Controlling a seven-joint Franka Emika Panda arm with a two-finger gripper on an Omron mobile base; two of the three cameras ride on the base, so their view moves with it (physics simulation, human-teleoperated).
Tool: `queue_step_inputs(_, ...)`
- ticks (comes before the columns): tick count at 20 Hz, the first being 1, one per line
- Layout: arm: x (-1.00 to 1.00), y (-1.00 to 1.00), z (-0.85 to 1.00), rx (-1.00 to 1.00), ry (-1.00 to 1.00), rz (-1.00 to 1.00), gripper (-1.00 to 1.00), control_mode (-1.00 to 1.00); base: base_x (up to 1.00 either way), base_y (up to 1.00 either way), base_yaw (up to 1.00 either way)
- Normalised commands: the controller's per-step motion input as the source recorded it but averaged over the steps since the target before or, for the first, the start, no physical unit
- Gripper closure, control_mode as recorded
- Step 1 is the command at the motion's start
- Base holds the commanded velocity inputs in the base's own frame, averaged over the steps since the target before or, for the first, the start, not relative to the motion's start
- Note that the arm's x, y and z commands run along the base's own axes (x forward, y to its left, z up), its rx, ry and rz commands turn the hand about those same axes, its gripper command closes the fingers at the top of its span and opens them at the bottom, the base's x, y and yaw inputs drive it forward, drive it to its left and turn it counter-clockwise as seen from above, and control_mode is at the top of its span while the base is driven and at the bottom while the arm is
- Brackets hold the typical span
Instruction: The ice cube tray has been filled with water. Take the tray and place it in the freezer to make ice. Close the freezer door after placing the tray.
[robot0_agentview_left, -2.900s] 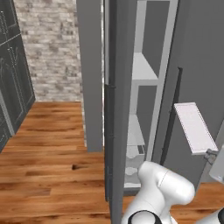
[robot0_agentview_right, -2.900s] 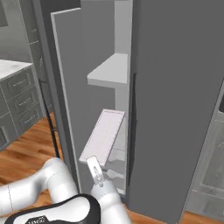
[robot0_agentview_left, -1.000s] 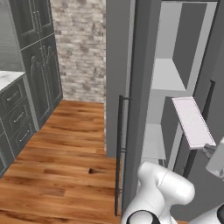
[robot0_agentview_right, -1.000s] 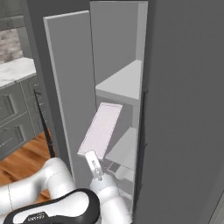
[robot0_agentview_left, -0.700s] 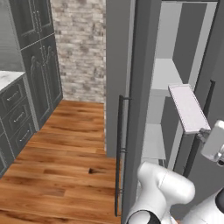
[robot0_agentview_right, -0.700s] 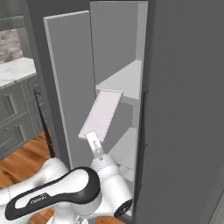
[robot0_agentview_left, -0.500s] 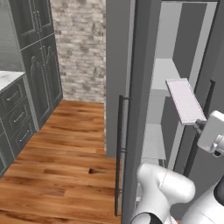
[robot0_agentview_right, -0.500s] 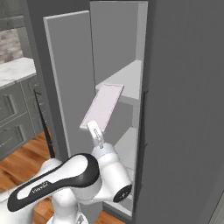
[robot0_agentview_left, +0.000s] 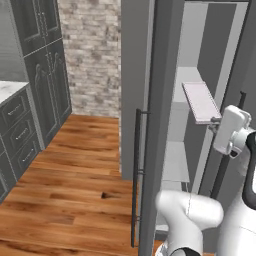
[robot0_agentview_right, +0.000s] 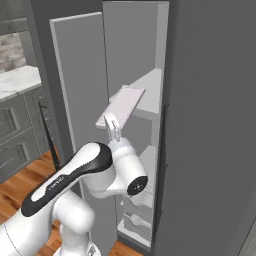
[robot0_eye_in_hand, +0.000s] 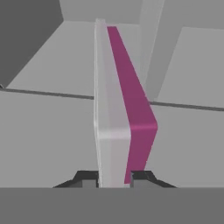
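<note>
**Tray held at the freezer shelf, door standing open**

The gripper (robot0_agentview_right: 113, 125) is clenched on the near end of the ice cube tray (robot0_agentview_right: 121, 106), one finger on each broad face. In the hand view the two dark fingertips (robot0_eye_in_hand: 85, 178) press against the tray (robot0_eye_in_hand: 114, 118) from either side, and the slab runs away from the camera edge-on, pale on one face and magenta on the other.

In the right base view the tray reaches from the gripper up and into the open freezer (robot0_agentview_right: 210, 100), with its far end over the front of a pale grey shelf (robot0_agentview_right: 150, 95). Whether it touches that shelf cannot be told. In the left base view the tray (robot0_agentview_left: 201, 101) lies nearly flat at the height of the same shelf (robot0_agentview_left: 184, 82), and the gripper (robot0_agentview_left: 216, 120) holds its near end just in front of the white hand.

The freezer door (robot0_agentview_left: 159, 125) stands wide open, seen nearly edge-on in the left base view, with its long thin vertical bar handle (robot0_agentview_left: 135, 175) facing the room. In the right base view the door's pale inner side (robot0_agentview_right: 77, 90) stands to the left of the compartment.

A lower shelf (robot0_agentview_left: 176, 162) sits beneath the tray's level. Beyond the door are dark panelled cabinets (robot0_agentview_left: 40, 70), a brick wall (robot0_agentview_left: 90, 50) and a wood floor (robot0_agentview_left: 70, 190).
</note>
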Motion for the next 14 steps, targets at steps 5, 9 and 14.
queue_step_inputs(5, 0.66, -0.01, 0.18, 0.06, 0.00, 0.00, 1.00, -1.00, 0.00, 0.00, 0.00)
queue_step_inputs(9, 0.66, -0.03, 0.09, 0.07, 0.00, 0.00, 1.00, -1.00, 0.00, 0.00, 0.00)
queue_step_inputs(14, 0.51, -0.23, 0.07, 0.07, 0.00, 0.02, 1.00, -1.00, 0.00, 0.00, 0.00)
